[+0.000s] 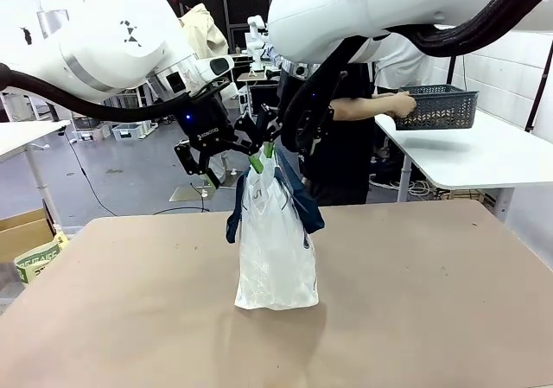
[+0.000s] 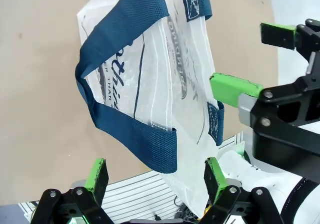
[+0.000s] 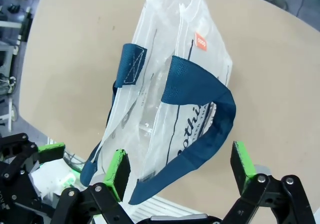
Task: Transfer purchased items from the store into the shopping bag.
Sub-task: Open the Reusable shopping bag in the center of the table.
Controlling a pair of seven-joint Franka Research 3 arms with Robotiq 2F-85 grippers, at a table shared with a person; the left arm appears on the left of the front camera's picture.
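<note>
Front view | shopping bag (image 1: 275, 258) just below left tool (image 1: 246, 148), right tool (image 1: 289, 146)

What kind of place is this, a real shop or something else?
Probably a robotics lab staging a checkout, not a real shop: white robot arms over a brown table with a shopping bag, a person with a grey basket at a white table behind.

Tan table (image 1: 432, 319), shopping bag (image 1: 275, 263) standing upright — near its middle
</note>
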